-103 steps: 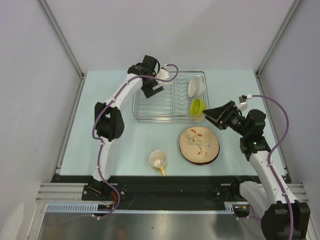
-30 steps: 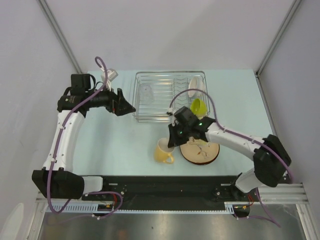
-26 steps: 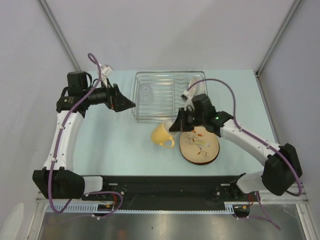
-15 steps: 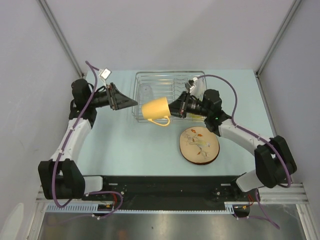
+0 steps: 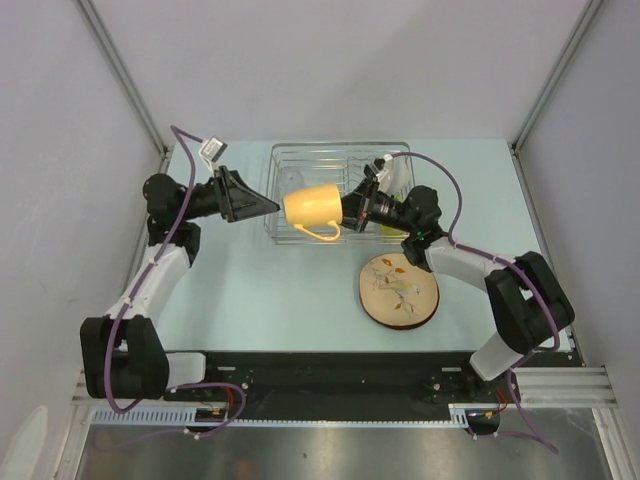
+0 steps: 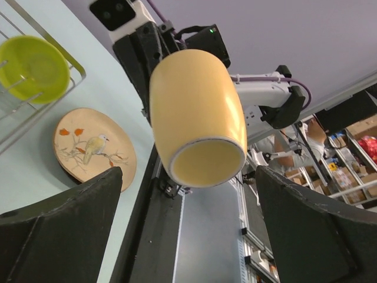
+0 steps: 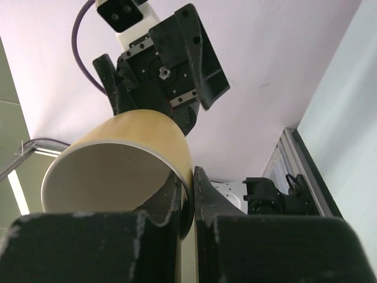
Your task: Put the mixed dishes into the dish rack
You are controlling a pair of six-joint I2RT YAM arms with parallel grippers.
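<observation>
The right gripper point(image 5: 347, 208) is clamped narrowly on the rim of the yellow-orange mug point(image 5: 312, 206), one finger inside it. The mug lies level in the air with its mouth toward that gripper and its long axis running to the left gripper point(image 5: 268, 205). It is plain and glossy, and hangs over the dish rack point(image 5: 330, 146). The left gripper gapes wide just off the mug's base, empty.

White links, black joints, purple cables on left arm point(image 5: 158, 278) and right arm point(image 5: 466, 262).

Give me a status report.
Right end effector shut on mug rim, aloft near rack. Left end effector open, facing mug. Mug between them.
</observation>
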